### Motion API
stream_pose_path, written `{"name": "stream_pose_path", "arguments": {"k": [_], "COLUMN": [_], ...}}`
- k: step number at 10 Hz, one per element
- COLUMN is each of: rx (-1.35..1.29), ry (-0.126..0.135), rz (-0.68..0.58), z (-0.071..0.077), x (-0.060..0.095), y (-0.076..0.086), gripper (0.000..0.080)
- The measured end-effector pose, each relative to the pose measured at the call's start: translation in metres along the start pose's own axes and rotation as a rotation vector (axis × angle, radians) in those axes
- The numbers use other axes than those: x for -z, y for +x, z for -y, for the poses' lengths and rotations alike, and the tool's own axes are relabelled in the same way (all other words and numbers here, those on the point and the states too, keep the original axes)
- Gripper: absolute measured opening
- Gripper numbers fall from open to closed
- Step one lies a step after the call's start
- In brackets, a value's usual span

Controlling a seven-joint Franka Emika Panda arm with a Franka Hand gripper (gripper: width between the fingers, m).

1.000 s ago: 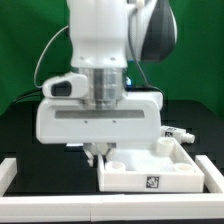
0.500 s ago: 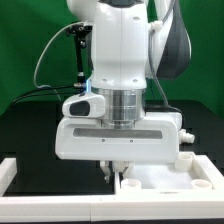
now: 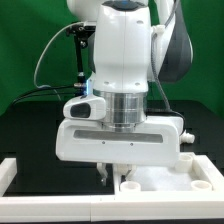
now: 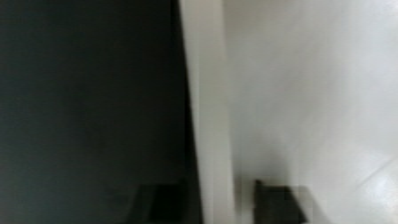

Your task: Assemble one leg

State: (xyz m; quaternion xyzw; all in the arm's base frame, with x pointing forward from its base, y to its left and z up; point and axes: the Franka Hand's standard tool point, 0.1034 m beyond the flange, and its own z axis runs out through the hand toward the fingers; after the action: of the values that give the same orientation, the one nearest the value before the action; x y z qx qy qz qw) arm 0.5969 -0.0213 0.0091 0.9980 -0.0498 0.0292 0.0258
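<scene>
My gripper (image 3: 111, 172) points straight down at the near-left corner of the large white square tray-like piece (image 3: 170, 185). In the wrist view the tray-like piece's raised rim (image 4: 201, 100) runs between my two dark fingers (image 4: 164, 200), and my gripper (image 4: 217, 200) is part open around that rim. A small white bit that may be a leg (image 3: 187, 133) shows just past the hand on the exterior view's right. Its tags are hidden. The other legs are out of view behind my arm.
A white border wall (image 3: 8, 172) stands at the exterior view's left and a white strip (image 3: 60, 214) runs along the front. The table is black (image 3: 30, 130). A black cable (image 3: 45, 55) hangs behind the arm. Green backdrop behind.
Between 1.0 s and 0.5 s ago the arm moved toward the exterior view's right and nearer, and the tray-like piece shifted right with it. Since then my gripper has been opening and the hand has dipped slightly.
</scene>
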Motion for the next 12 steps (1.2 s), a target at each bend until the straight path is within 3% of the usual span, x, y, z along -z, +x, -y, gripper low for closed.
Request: {"name": "stream_pose_path", "arguments": {"k": [1,2,3,4,6,11,12], "rx": [0.000,0.000,0.035,0.056,0.062,0.070,0.144], "ry": [0.001,0.007,0.014,0.021,0.028,0.027,0.029], "rz": [-0.002,0.003,0.009,0.006,-0.002,0.003,-0.045], "z": [0.000,0.002,0.002,0.005,0.010,0.011,0.019], "x": [0.002,0.015,0.037,0.056,0.069,0.065,0.069], "y": [0.000,-0.005,-0.015,-0.026,-0.039,-0.042,-0.051], "gripper": [0.0360,0.0495,0.0495,0.0613,0.0643,0.0649,0.0649]}}
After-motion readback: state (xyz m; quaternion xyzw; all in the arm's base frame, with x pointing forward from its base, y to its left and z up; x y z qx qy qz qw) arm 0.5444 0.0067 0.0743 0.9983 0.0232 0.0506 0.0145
